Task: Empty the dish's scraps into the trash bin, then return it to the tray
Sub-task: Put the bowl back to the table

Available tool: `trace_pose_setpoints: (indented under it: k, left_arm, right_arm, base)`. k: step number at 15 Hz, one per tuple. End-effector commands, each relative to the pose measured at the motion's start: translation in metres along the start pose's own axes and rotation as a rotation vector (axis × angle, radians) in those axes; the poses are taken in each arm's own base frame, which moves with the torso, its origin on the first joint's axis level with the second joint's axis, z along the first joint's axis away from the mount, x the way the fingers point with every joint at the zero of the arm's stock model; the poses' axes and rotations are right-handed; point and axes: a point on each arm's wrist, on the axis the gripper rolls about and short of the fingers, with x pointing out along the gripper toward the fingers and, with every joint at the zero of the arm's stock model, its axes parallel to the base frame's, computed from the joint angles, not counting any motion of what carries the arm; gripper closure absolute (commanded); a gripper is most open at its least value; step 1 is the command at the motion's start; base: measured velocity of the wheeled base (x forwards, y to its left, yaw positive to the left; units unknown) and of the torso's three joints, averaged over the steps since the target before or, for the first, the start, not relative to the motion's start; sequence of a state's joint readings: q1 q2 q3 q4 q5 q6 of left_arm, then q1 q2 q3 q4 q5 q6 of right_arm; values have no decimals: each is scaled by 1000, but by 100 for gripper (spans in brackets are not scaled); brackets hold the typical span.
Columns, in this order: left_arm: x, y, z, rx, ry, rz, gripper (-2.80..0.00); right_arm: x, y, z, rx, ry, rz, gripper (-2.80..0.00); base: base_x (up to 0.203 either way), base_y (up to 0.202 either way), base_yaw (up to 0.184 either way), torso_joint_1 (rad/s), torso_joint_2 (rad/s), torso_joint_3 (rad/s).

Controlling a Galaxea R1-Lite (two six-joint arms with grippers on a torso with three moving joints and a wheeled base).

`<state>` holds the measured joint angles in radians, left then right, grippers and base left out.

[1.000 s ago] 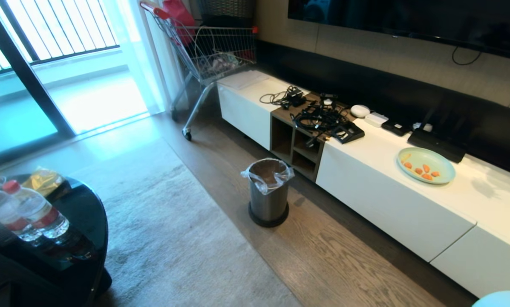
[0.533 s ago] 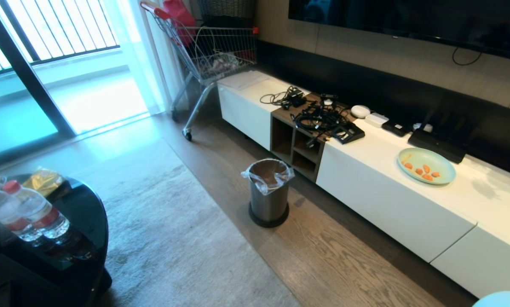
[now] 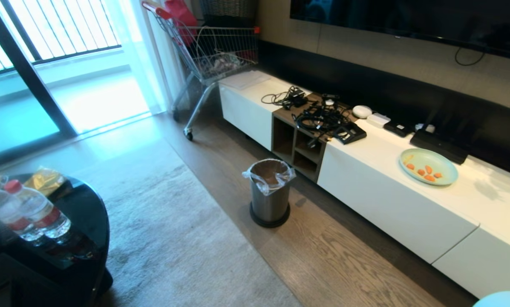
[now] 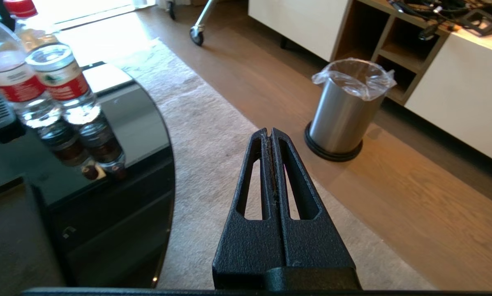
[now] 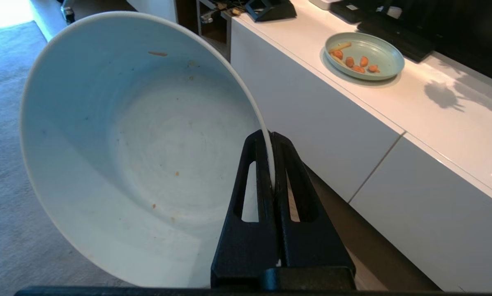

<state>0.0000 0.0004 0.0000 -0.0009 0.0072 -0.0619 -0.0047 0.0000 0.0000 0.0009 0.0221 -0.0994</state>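
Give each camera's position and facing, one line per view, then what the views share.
Head: high, looking down at the brushed-steel trash bin on the floor; only a white bowl edge shows at the lower right corner.
Left wrist: behind the shut, empty left gripper, facing the bin.
Right wrist: behind the right gripper, whose fingers pinch the rim of the white bowl, facing the white cabinet.
Shared: head and right wrist both show the blue-green plate.

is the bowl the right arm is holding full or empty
Nearly empty: the dish, pinched at its rim by the right end effector, shows a bare white inside with only tiny orange specks and one thin reddish sliver.
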Motion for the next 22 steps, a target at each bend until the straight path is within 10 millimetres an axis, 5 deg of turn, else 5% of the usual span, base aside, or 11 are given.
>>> trace_pose_setpoints:
  k: [1,22]
  left_arm:
    - [0,0,0,-1,-1,0,0]
    - [0,0,0,-3,-1,0,0]
  right_arm:
    - [0,0,0,10,1,1,0]
    - [0,0,0,30,-1,-1,0]
  base:
    - [-9,-2,92,2,1,1]
    - [0,-8,166,2,3,2]
